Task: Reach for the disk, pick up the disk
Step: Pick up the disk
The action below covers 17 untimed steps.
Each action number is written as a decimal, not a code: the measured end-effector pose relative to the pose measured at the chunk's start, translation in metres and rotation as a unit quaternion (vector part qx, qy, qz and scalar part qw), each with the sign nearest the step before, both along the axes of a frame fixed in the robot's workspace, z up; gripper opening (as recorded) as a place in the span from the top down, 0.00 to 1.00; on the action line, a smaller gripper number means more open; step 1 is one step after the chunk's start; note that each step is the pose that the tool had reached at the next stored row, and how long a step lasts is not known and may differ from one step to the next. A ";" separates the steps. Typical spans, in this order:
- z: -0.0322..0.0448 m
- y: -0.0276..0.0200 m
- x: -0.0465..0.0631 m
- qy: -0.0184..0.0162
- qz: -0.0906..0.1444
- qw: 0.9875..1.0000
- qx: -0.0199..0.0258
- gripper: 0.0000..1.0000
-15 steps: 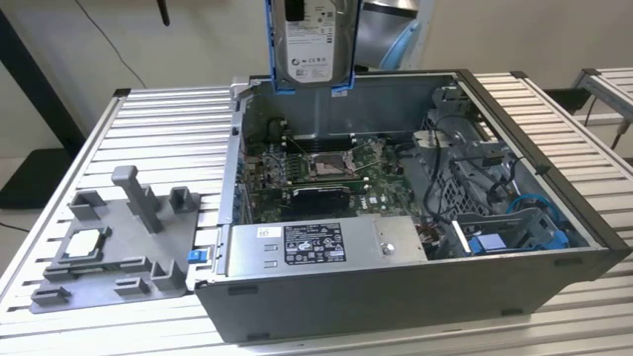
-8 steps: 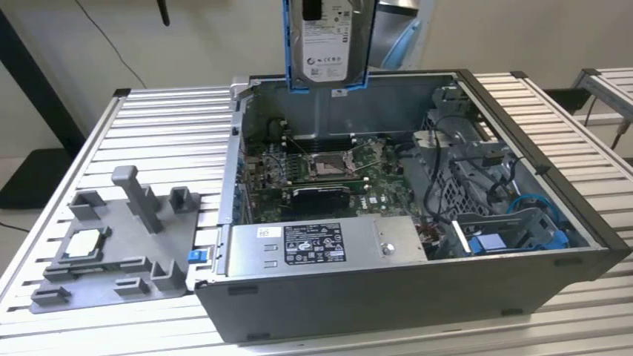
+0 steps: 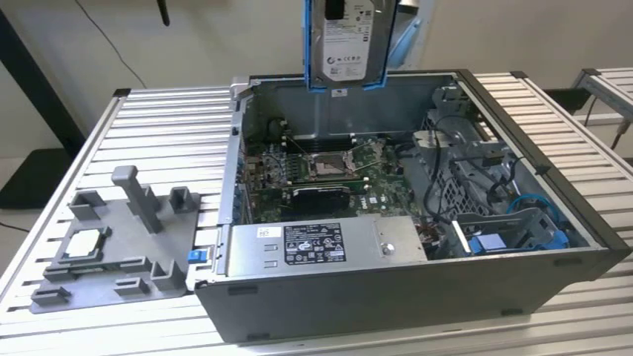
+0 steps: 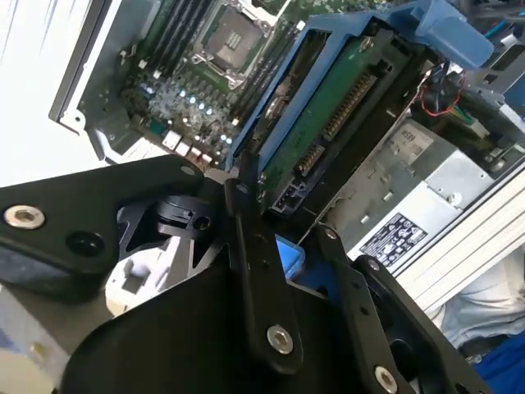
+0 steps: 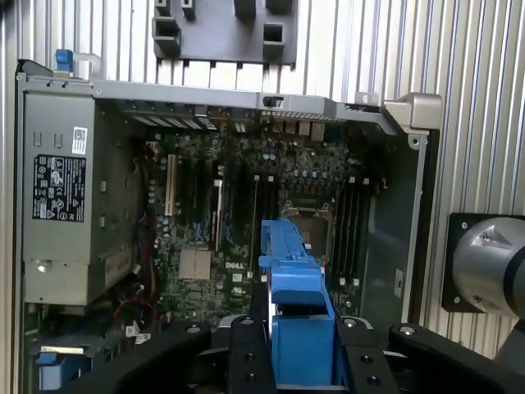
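Exterior view: the disk hangs upright in the air above the far wall of the open computer case, clear of it and touching nothing below, its white label facing the camera and its blue bracket running down both sides and along the lower edge. The case stands in the middle of the slatted tabletop, reaching toward the edge at the exterior view's right. Inside it lie the motherboard and, against the near wall, the grey power supply with its black-and-white label. Near the tabletop's edge at the exterior view's left sits a grey fixture that carries a small square silver chip.

In the first wrist view the gripper looks straight down into the case, and its black fingers stand on either side of the bracket, pressed against it. In the second wrist view the gripper meets the disk at one end, where the green circuit board on its underside shows. The jaws are clamped on the disk by its bracket.
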<state>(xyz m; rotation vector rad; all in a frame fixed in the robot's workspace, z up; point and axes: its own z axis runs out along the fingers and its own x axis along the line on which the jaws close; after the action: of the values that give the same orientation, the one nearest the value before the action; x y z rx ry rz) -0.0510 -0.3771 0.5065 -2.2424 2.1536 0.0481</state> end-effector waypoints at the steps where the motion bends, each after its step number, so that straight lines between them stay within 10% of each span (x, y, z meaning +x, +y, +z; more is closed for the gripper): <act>1: 0.0000 0.0000 0.004 0.000 0.000 1.000 0.000 1.00; 17: 0.0000 0.0000 0.056 0.000 0.003 1.000 0.000 1.00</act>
<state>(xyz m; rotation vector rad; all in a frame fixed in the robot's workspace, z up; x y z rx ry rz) 0.0049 -0.3771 0.5065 -2.2493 2.1465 0.0482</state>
